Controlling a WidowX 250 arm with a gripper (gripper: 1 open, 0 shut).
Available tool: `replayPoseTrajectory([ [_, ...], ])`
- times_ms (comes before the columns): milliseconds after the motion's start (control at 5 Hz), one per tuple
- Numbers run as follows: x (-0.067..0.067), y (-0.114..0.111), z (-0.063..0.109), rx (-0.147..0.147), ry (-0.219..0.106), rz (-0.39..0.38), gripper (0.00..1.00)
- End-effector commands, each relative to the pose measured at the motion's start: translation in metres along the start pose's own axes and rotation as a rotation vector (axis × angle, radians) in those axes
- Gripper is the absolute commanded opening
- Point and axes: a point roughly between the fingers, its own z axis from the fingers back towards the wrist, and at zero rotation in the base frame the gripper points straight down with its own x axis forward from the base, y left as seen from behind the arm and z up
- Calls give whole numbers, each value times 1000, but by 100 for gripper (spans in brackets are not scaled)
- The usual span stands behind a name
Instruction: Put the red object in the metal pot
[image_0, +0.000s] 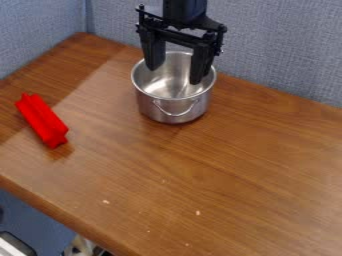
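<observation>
The red object (42, 120), a glossy red bar, lies flat on the wooden table near its left edge. The metal pot (173, 101), shiny steel with a small handle facing front, stands upright toward the back middle of the table. My gripper (178, 62) hangs straight down over the pot's back part, open, its black fingers (203, 58) spread about as wide as the pot and reaching to rim level. Nothing is between the fingers. The pot looks empty, though the gripper hides part of its inside.
The wooden table (201, 170) has its front edge running diagonally across the lower left. A blue-grey wall (294, 50) rises behind the table. Floor and some clutter show below the front edge.
</observation>
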Motion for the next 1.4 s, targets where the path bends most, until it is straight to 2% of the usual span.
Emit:
replayPoseTrajectory([
  [0,-1,1,-6,2,18,1,100],
  [200,-9,19,-17,12,50,54,100],
  [400,-25,53,-14,-3,15,193,100],
  [600,-42,92,-14,-10,-23,371,100],
  [800,-53,121,-17,-38,-60,536,100],
  [1000,-55,147,-27,-61,-94,699,100],
  [1200,-61,167,-36,-61,-108,805,100],
])
